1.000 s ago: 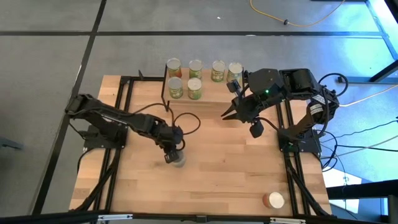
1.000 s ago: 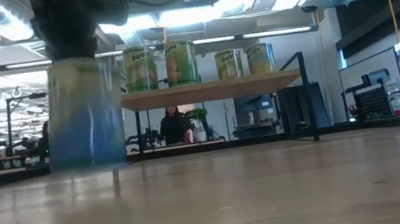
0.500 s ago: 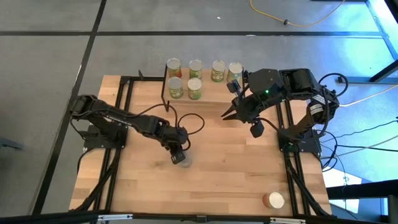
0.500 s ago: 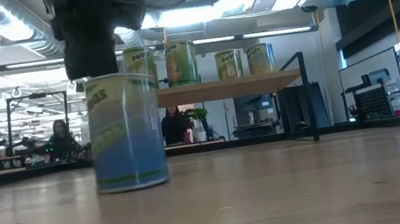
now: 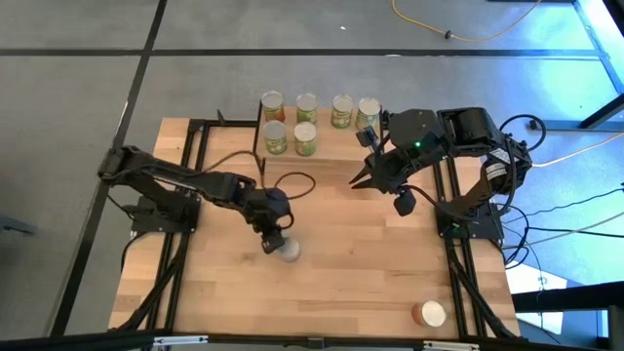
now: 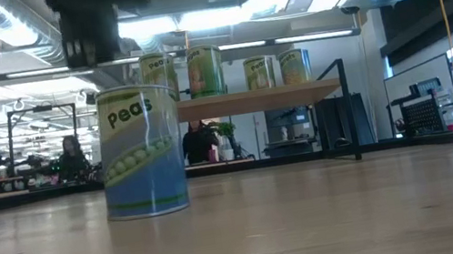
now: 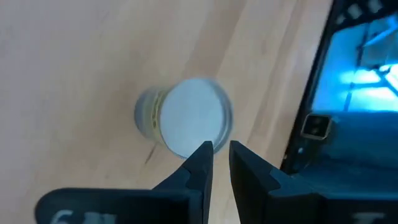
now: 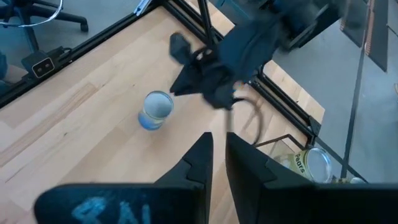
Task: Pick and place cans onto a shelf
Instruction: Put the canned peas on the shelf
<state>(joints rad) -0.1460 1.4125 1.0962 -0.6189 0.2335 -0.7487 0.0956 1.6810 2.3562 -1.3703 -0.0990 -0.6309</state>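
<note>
One peas can (image 5: 289, 251) stands free below the left pincer (image 5: 272, 241), fingers nearly together, gripping nothing.

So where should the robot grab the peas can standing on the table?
Around its round side wall, coming straight down from above. The peas can stands upright with bare table all round it, so the left gripper, right beside it, could probably drop its jaws over both sides.

The wooden table (image 5: 361, 263) carries the shelf (image 5: 322, 146) and two cans (image 5: 289, 251) (image 5: 430, 314).
</note>
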